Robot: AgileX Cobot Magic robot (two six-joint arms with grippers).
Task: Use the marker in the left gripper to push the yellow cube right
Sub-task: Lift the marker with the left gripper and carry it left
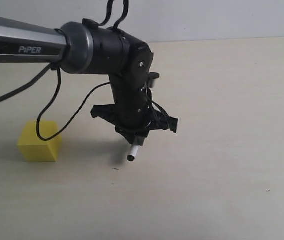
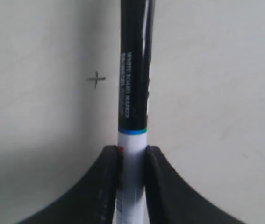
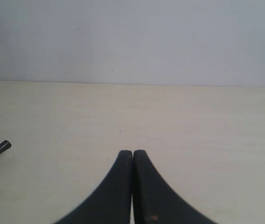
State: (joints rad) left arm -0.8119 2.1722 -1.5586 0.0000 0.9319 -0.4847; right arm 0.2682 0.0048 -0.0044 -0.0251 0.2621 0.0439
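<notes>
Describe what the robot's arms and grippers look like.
The left arm has a grey tube with white PIPER lettering, then glossy black rounded joints with loose black cables looping off them. The left gripper has two black fingers that curve and taper toward their tips. The right gripper shows the same black tapering fingers.

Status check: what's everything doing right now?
Left gripper shut on marker. Right gripper shut, empty. Yellow cube apart from marker, on its left in exterior view. Loose black cable hangs near cube.
</notes>
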